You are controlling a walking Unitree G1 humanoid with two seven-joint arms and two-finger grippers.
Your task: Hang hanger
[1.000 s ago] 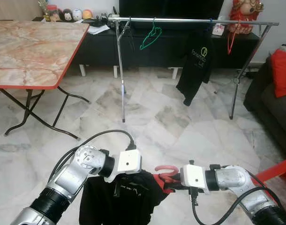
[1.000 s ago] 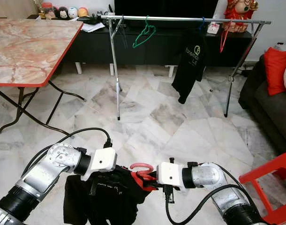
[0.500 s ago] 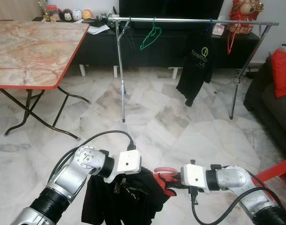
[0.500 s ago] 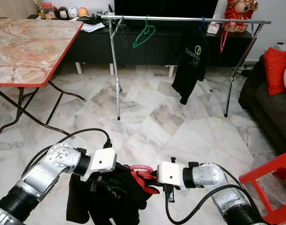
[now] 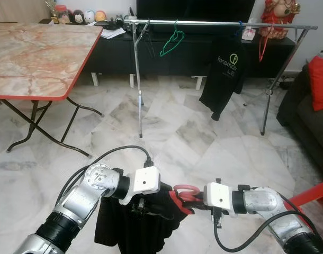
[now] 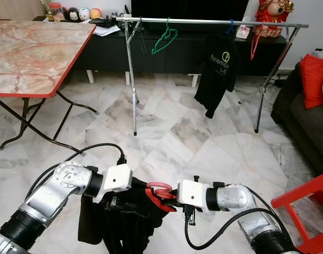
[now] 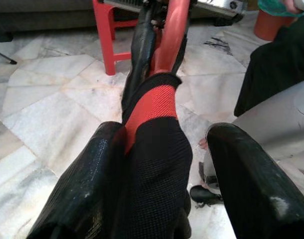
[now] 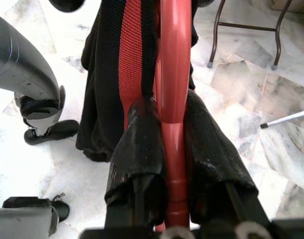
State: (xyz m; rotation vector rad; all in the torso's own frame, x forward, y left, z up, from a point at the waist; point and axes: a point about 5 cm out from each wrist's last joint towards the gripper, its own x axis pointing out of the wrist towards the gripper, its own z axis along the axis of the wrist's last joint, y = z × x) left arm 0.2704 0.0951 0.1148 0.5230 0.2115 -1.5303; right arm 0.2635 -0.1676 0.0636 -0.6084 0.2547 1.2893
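Observation:
A red hanger (image 5: 185, 189) carries a black garment with red trim (image 5: 129, 227) that hangs low in front of me. My right gripper (image 5: 194, 198) is shut on the hanger's stem, clear in the right wrist view (image 8: 169, 134). My left gripper (image 5: 146, 204) sits at the garment's shoulder. In the left wrist view its fingers (image 7: 87, 189) stand apart around the cloth (image 7: 157, 149), with a gap on one side. Across the floor stands the metal clothes rail (image 5: 214, 23).
On the rail hang a green hanger (image 5: 171, 42), a black T-shirt (image 5: 222, 74) and a red hanger (image 5: 262, 47). A marble-top folding table (image 5: 34, 53) stands at the left. A dark sofa (image 5: 310, 111) and a red stool (image 5: 315, 193) are at the right.
The garment was bunched and spread at my left gripper; it still hangs much the same. The hanger has stayed about where it was. The camera moved a little.

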